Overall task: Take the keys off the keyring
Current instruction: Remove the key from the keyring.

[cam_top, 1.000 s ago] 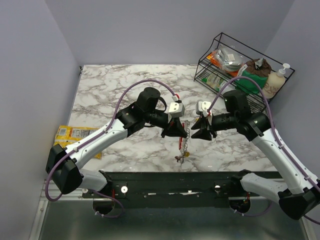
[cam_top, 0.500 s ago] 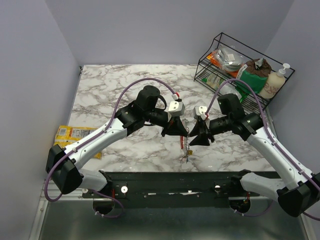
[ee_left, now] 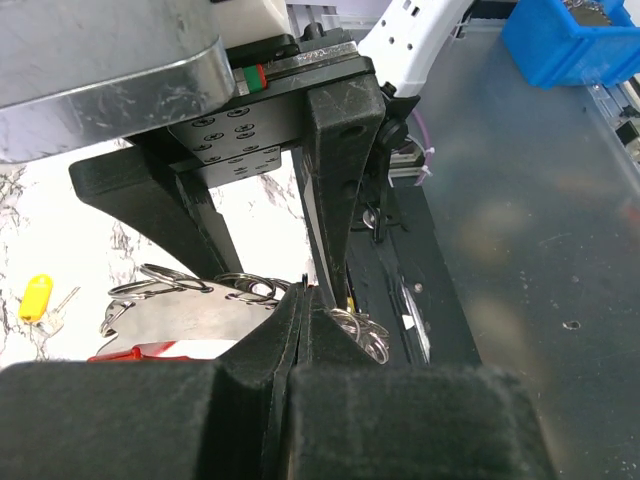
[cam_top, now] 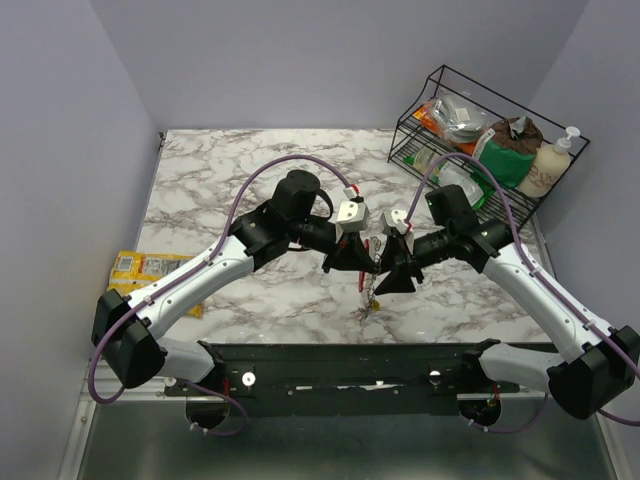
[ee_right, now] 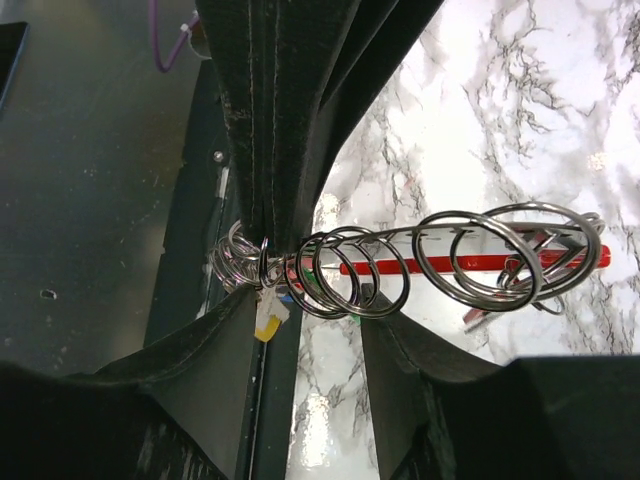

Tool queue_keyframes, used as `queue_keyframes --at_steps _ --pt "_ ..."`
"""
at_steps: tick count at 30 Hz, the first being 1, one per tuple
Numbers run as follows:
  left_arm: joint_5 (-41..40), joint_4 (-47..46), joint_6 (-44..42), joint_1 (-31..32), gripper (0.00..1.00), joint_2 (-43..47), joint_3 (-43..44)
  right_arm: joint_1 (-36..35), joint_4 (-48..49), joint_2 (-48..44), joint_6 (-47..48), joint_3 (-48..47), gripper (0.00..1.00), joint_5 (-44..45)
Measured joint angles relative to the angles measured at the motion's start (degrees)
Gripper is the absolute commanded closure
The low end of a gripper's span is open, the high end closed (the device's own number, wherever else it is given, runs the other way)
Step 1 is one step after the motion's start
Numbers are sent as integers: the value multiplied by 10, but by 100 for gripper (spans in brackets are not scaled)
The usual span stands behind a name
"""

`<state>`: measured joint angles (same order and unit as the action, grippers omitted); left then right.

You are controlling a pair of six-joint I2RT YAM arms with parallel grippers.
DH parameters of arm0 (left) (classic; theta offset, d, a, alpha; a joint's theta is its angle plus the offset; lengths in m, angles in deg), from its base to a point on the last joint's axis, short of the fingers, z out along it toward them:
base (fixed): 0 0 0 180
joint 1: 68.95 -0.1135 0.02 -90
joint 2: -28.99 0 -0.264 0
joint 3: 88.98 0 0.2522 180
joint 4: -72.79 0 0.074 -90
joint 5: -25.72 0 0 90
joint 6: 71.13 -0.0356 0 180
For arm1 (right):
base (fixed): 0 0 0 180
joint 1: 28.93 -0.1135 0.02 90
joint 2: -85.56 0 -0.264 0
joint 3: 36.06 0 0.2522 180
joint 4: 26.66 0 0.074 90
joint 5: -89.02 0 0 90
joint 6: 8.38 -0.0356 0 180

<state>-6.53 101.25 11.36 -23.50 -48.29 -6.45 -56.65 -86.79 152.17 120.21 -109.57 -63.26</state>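
Left gripper point(ee_left: 305, 300) clamped, apparently on keyring point(ee_right: 480, 262). Right gripper point(ee_right: 310, 322) half-open, straddling rings point(ee_right: 345, 275), holding nothing. Rings judged stiff, slippery; pinch one edgewise.

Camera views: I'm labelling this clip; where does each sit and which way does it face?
Top external: overhead behind the bases, looking down at the marble table; left arm and right arm show.
Left wrist: looks along its shut left pincer gripping the red-and-grey metal keyring.
Right wrist: looks past its open right pincer at that keyring.
Shared: both wrist views show its steel rings.
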Motion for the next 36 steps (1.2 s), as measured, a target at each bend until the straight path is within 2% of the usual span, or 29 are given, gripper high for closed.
queue_keyframes --at_steps 4,7,14,25,26,36 --pt "0 0 0 0 100 0 0 1 0 1 0 -1 47 -5" --pt "0 0 0 0 100 0 0 4 0 1 0 -1 53 -16" --pt "4 0 0 0 100 0 0 11 0 1 0 -2 72 -37" --pt "4 0 0 0 100 0 0 17 0 -2 5 -2 95 -59" --pt "4 0 0 0 100 0 0 18 0 -5 5 -2 99 -60" --pt "3 0 0 0 100 0 0 20 -18 -49 5 -6 99 -32"
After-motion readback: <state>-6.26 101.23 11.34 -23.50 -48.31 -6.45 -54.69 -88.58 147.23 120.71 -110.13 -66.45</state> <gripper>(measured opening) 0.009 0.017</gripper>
